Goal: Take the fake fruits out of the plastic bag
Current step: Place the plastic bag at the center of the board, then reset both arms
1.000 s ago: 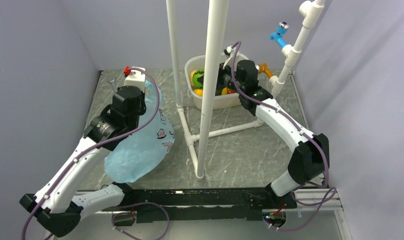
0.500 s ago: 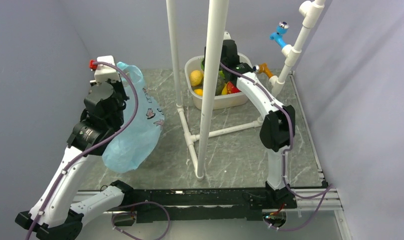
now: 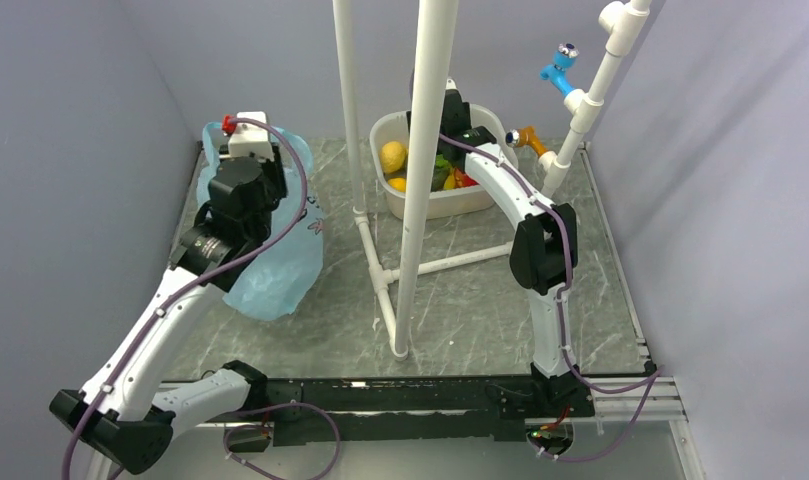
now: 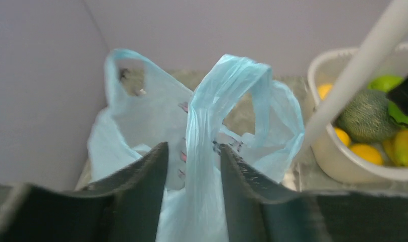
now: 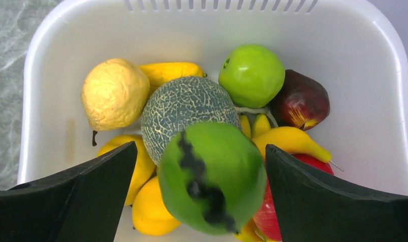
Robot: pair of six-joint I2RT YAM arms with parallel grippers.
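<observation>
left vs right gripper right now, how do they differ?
Left gripper is partly open around a handle of the plastic bag; right gripper is spread wide open. Left gripper sits by the bag at the left of the table; right gripper hangs over the white tub of fake fruits, a blurred green fruit between its fingers. Both have dark fingers.

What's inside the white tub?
The white plastic tub holds a netted green melon, a shiny green apple, a bumpy yellow lemon and a dark red fruit. Whatever lies beneath them is covered.
</observation>
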